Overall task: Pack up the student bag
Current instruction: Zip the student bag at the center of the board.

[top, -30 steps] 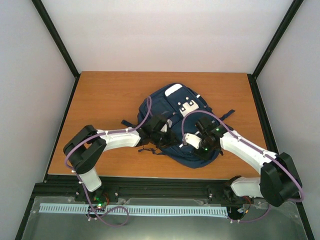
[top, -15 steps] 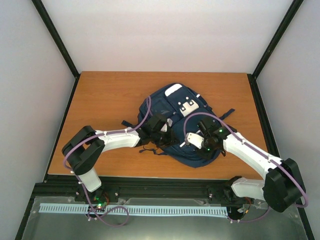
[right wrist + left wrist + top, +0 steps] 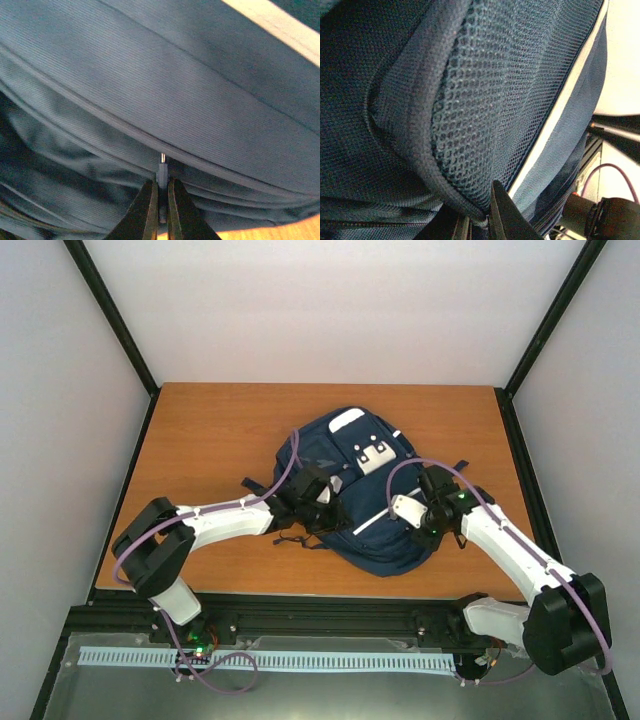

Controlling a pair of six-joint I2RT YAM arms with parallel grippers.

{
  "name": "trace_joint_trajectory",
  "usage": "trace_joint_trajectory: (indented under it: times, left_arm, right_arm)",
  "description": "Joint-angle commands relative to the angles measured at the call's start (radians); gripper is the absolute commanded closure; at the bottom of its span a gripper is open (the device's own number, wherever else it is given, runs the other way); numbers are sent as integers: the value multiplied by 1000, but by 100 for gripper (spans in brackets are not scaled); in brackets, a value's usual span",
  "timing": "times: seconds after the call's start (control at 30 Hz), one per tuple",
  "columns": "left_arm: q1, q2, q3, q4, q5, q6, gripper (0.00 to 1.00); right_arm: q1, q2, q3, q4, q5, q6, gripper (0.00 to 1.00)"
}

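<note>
Our R gripper, clenched on the zip pull, has slid rightward along the student bag. L gripper grips its mesh edge, so we're mid-zip.

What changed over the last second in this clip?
The right end effector, pinching the small grey zipper pull, slid rightwards along the near edge of the large navy blue fabric backpack. The left end effector clamped onto the edge of the mesh pocket; the backpack barely shifted.
</note>
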Motion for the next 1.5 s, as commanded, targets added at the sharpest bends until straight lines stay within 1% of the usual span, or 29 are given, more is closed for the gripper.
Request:
trace_joint_trajectory:
  times: [0.0,0.33,0.43,0.57,0.77,1.0,1.17,1.47]
  left_arm:
    - [6,-54,14,-162,15,114,99]
    - [24,-82,11,-315,17,269,99]
    - [33,-92,18,-349,26,323,99]
    - [40,-104,38,-438,33,399,99]
    - [53,-125,44,-512,27,475,99]
    - [60,-123,38,-530,53,520,99]
    - [61,-153,32,-525,38,550,99]
    - [61,-158,37,-510,33,565,99]
  right_arm:
    - [-74,4,46,-5,51,-80,97]
    - [-176,52,93,9,49,-172,97]
    - [-180,58,101,6,48,-206,97]
    - [-181,77,107,11,52,-242,97]
    - [-194,119,119,26,50,-273,97]
    - [-212,162,173,37,46,-304,97]
    - [-217,204,207,72,52,-332,97]
    - [-217,320,325,118,-33,-315,97]
